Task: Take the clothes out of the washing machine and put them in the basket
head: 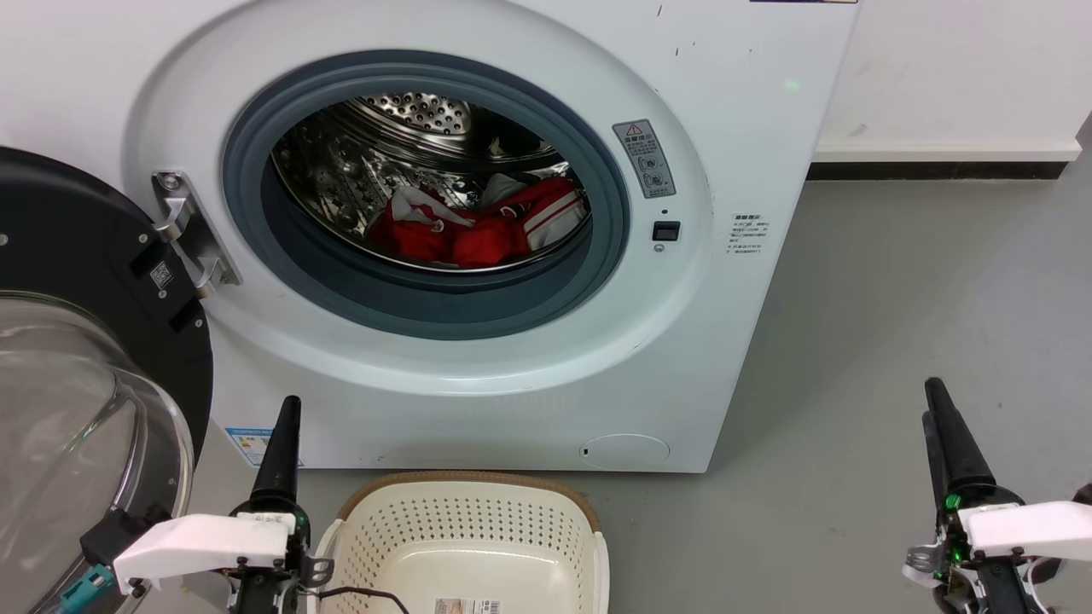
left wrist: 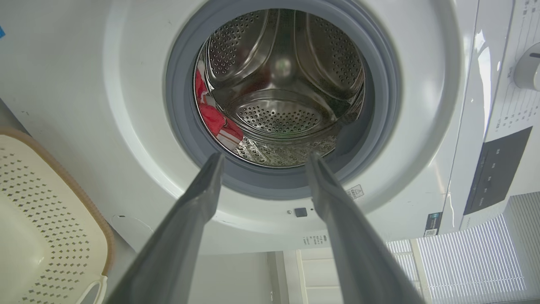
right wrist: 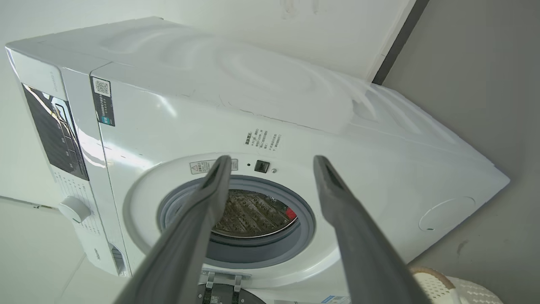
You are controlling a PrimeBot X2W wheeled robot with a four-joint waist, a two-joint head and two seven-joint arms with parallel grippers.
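Softness is what matters most here: the clothes point(head: 478, 226) are a limp red-and-white heap, probably light, and they will likely sag and trail when lifted (whether they are damp, I cannot tell). They lie crumpled on the bottom of the drum point(head: 409, 111), well inside the washing machine point(head: 725, 128), behind its grey door seal point(head: 426, 315).

The best hold looks like the raised red fold at the front of the heap, nearest the opening of the washing machine. A pinch there should gather enough cloth not to slip. A trailing sleeve could catch on the seal on the way out.

The left gripper point(left wrist: 265, 157) and the right gripper point(right wrist: 272, 159) both hang outside the washing machine, fingers spread apart and holding nothing. The basket point(head: 465, 520) sits on the floor just in front of the washing machine, below its opening.
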